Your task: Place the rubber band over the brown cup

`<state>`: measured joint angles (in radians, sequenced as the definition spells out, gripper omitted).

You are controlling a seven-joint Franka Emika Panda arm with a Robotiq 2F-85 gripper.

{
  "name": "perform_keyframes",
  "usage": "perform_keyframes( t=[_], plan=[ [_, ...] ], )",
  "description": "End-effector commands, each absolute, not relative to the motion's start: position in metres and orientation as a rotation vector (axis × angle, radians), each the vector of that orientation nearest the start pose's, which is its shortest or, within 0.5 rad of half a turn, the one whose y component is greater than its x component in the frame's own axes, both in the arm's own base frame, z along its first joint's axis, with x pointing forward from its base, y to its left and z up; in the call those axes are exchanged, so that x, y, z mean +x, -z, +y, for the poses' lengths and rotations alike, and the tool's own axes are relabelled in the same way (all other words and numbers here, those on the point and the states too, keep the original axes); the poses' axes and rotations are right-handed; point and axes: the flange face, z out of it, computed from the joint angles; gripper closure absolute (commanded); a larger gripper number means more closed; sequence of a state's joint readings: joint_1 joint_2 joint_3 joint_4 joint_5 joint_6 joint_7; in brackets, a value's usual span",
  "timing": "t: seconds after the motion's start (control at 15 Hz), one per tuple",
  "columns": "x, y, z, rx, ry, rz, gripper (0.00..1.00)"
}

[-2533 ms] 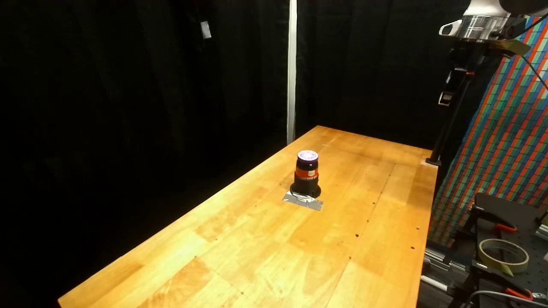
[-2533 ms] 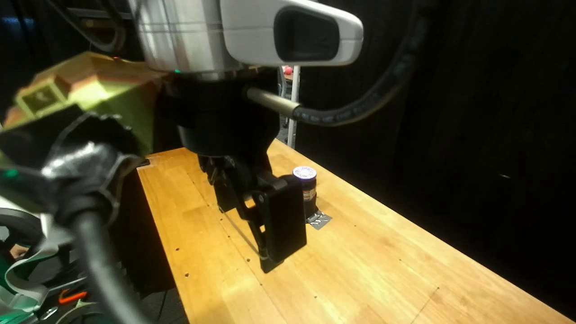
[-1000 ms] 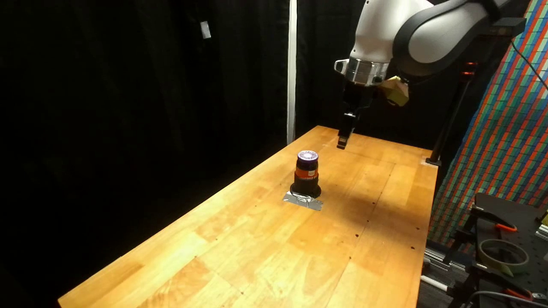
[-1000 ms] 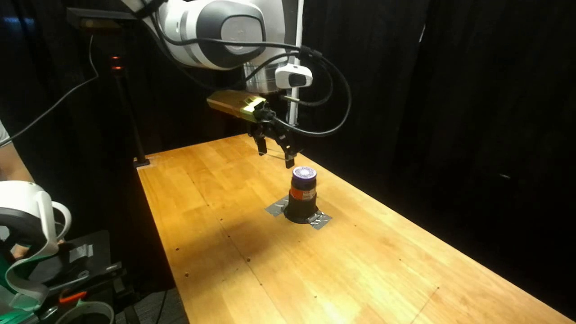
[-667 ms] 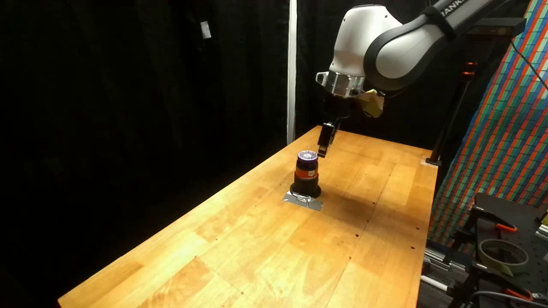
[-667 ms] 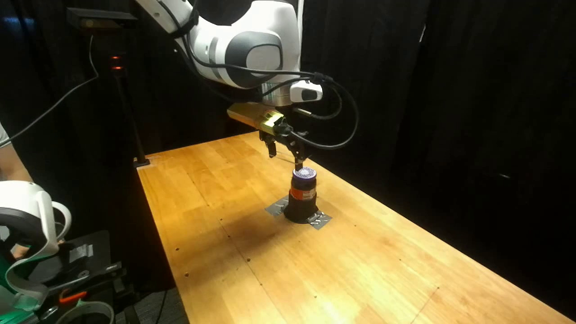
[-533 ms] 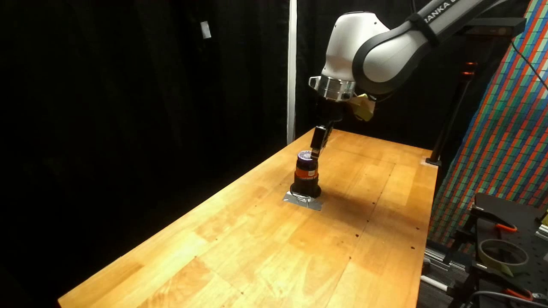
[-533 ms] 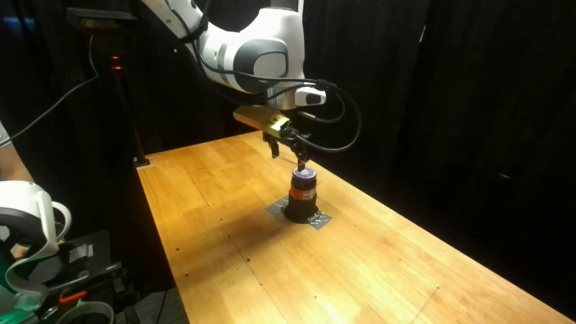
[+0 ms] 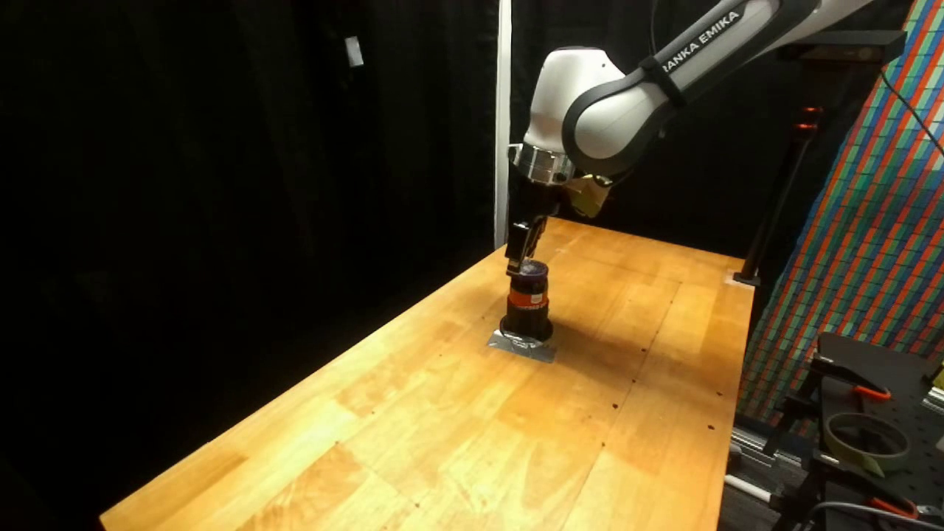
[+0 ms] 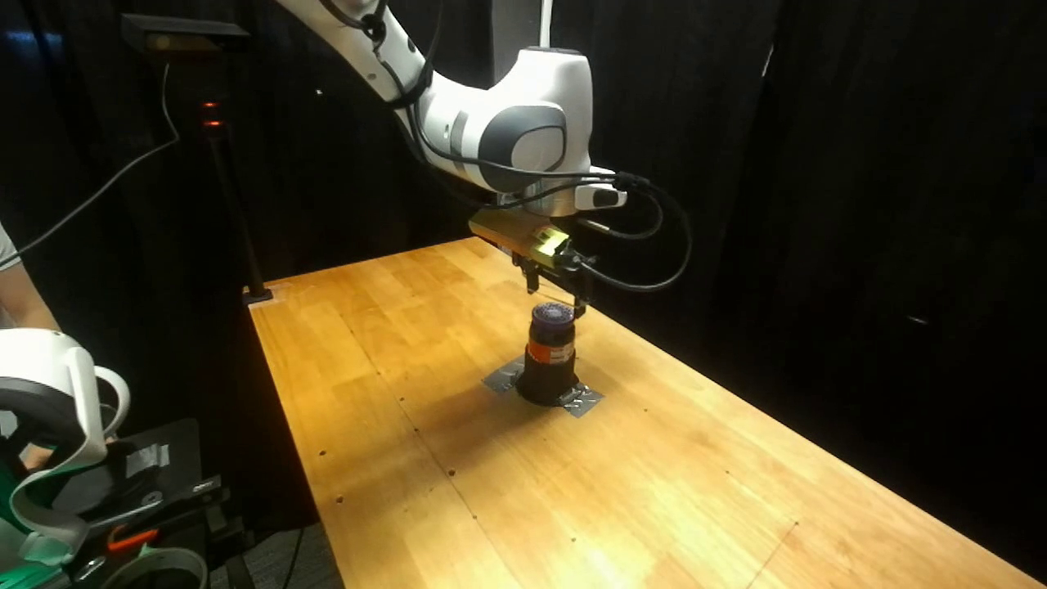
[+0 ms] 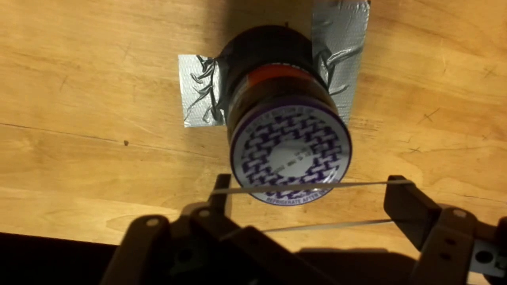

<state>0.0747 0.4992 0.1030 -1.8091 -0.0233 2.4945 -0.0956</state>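
Spread wide, the black pincer (image 11: 308,185) carries a taut, thin, pale rubber band (image 11: 368,183) near the upright dark-brown cylindrical cup (image 10: 550,353), towards one long edge of the wooden tabletop (image 10: 654,483).

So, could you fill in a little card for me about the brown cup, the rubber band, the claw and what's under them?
Brown cup: upright, orange-red label, purple-and-white lid
Gripper: open, fingers apart, close by the lid; contact cannot be told
Rubber band: stretched between the fingers; one strand crosses the lid in the wrist view; not yet around the cup
Grey tape: strips at two sides of the cup's base
Table: wooden
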Motion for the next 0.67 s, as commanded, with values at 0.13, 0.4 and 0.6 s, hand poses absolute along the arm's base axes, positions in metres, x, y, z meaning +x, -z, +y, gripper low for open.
perform_keyframes(
  t=[0.13,0.4,0.6],
  plan=[
    [0.688,-0.272,0.093,-3.042,0.253,-0.410,0.00],
    [0.691,-0.262,0.088,-3.026,0.213,-0.415,0.00],
    [0.690,-0.259,0.088,-3.013,0.196,-0.424,0.00]
  ],
)
